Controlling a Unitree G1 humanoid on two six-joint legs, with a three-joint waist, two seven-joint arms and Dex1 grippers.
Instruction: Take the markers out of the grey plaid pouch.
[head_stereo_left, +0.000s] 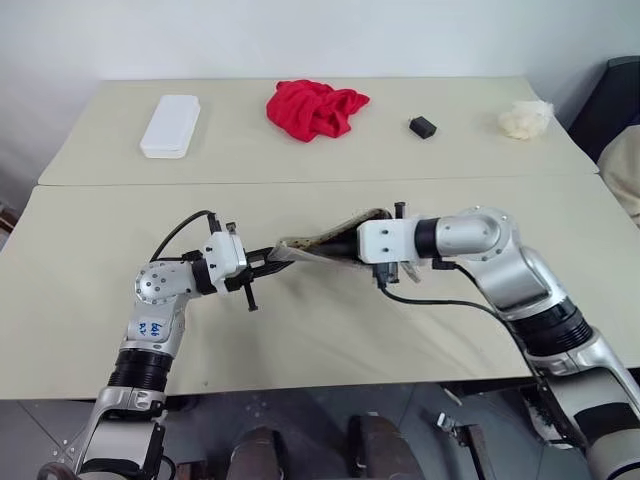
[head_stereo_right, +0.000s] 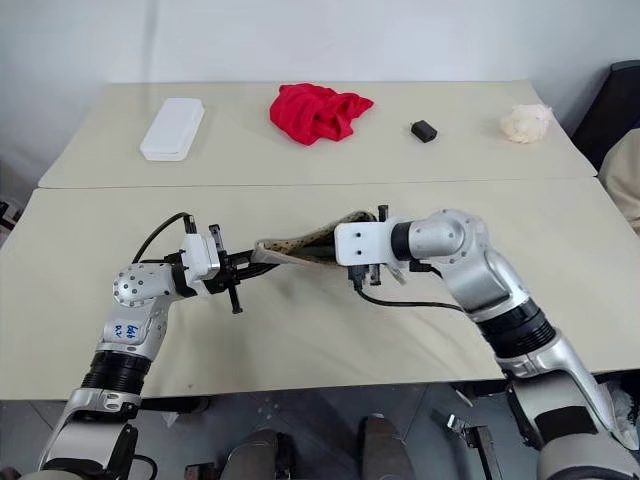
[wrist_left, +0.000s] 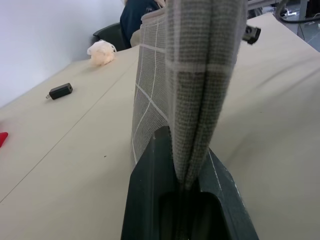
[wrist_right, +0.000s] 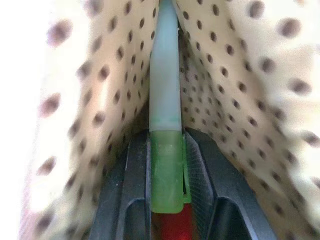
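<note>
At centre frame above the beige counter (head_stereo_left: 330, 330), our left pincer (wrist_left: 187, 180) clamps the flat grey plaid fabric pouch (head_stereo_left: 320, 245) while our right pincer (wrist_right: 167, 175) grips the slim pale-green marker inside, none yet extracted.

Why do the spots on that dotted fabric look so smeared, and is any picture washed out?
Right wrist view: the dotted lining sits so near the lens that its spots blur, and its edge bleaches to white, while the pale green marker between the right pincer's fingers stays fairly crisp. Left wrist view: the plaid pouch is sharp. Left eye view: even, soft light on the table.
</note>
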